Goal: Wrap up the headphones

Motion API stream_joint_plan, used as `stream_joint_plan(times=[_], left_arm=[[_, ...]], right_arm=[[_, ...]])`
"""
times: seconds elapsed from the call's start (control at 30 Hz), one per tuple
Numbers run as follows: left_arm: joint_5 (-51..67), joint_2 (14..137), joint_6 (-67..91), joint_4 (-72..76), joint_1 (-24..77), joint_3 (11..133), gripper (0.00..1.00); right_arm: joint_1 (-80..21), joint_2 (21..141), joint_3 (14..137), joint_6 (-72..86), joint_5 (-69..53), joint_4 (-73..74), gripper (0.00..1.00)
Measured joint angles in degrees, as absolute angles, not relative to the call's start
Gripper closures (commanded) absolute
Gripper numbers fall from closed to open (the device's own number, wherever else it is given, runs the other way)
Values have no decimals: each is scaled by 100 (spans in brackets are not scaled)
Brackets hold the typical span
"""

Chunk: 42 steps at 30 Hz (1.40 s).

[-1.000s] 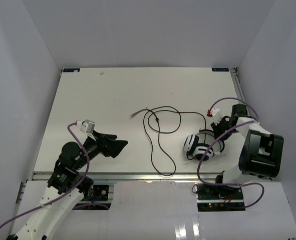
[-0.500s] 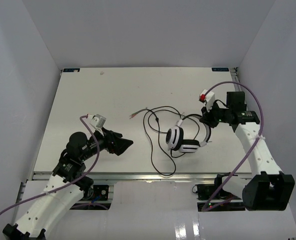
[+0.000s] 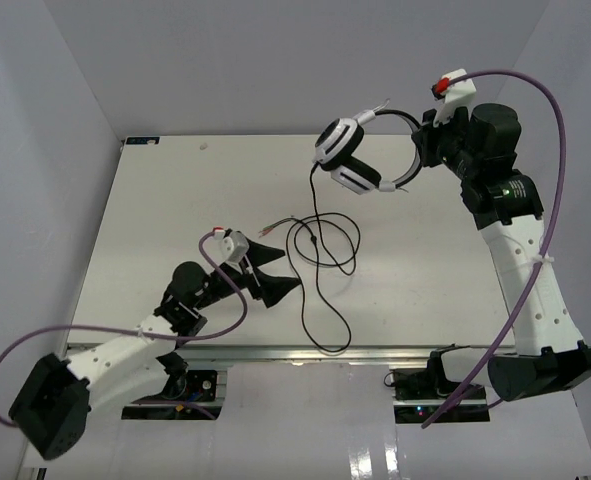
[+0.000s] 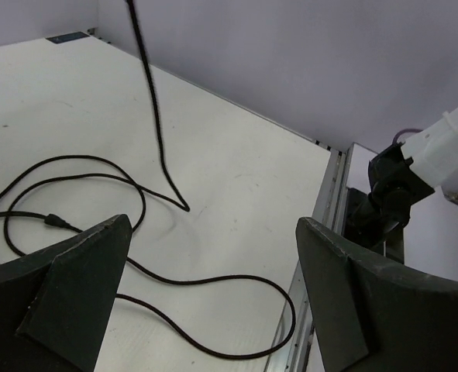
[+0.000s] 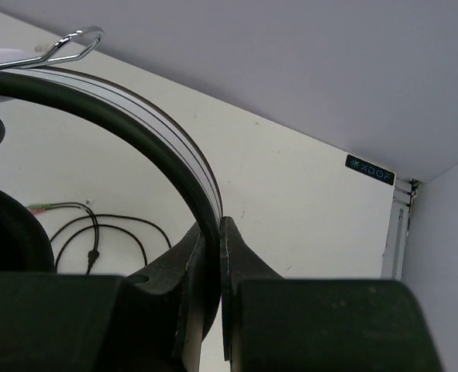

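Observation:
The white headphones [image 3: 350, 155] with black ear pads hang in the air above the far part of the table. My right gripper [image 3: 420, 152] is shut on their headband [image 5: 178, 155], raised high. Their thin black cable [image 3: 320, 255] drops from the left cup to the table and lies in loops, with red and green plugs at its end. My left gripper [image 3: 275, 272] is open and empty, high over the table just left of the cable loops; the cable [image 4: 167, 275] lies between and beyond its fingers.
The white table [image 3: 175, 200] has a metal front rail [image 3: 275, 352] and walls on three sides. The right arm's base [image 3: 535, 375] stands at the near right. Purple robot cables arc beside both arms.

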<state>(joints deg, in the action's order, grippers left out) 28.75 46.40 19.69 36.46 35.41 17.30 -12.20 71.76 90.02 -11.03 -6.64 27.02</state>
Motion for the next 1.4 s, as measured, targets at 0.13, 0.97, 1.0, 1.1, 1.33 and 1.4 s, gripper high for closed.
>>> stream_joint_plan(times=[0.13, 0.97, 1.0, 1.1, 1.33, 1.4], left_arm=[[2136, 6031, 1612, 4543, 4201, 2069, 2], [1113, 10018, 1857, 6685, 4476, 4005, 57], [1166, 10018, 1899, 6726, 4506, 4003, 53], [1272, 10018, 1975, 6829, 4604, 3972, 50], [1332, 10059, 2047, 6907, 4835, 3861, 48], [1337, 10129, 2058, 6939, 4891, 3873, 48]], right_arm=[[-1309, 7340, 9105, -587, -242, 2643, 92], [-1229, 7474, 9451, 347, -360, 2735, 92], [-1198, 7475, 9465, 380, -362, 2748, 92], [-1072, 7505, 9569, 492, -391, 2807, 92], [-781, 7627, 9738, 844, -610, 2842, 92], [-723, 7645, 9741, 914, -652, 2860, 92]])
